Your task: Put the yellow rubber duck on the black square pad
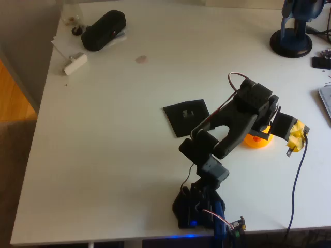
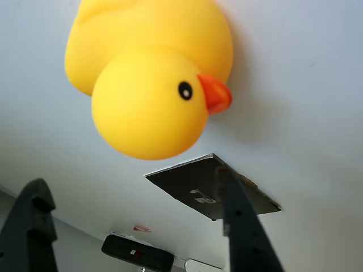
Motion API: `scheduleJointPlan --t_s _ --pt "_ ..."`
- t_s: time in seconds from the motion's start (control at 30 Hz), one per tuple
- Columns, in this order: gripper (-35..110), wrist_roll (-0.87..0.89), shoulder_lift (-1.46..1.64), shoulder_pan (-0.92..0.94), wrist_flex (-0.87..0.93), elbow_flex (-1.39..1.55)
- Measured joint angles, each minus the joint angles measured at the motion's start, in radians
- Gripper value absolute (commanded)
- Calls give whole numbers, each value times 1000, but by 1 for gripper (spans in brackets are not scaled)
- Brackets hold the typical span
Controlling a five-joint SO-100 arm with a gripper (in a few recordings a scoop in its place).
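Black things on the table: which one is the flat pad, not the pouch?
The black square pad, thin and flat just left of the arm in the overhead view. The black pouch is bulky and rounded, at the far left corner.

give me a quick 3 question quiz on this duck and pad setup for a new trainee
1. True or false: the glossy yellow rubber duck already sits on the thin flat black square pad.
2. In the wrist view, are the fingers of the black two-finger gripper closed on the duck? A) yes B) no, they stand apart with the duck between and beyond them C) they grip the pad
3. Fill in: at the table's far left corner in the overhead view lies a bulky black oblong ____.

Key: 1 false, the duck stands on the white table beside the pad. 2 B. 3 pouch.
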Motion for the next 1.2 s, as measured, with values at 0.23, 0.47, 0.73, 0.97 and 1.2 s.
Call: scheduleJointPlan --t_s 0.23,0.47,0.73,0.97,1.2 --pt "33 0 0 37 0 0" --pt "33 0 -64 51 -3 0" --pt "33 0 -153 71 -5 -6" --pt "33 0 -155 71 -3 -6" --pt "33 0 -155 25 -3 8"
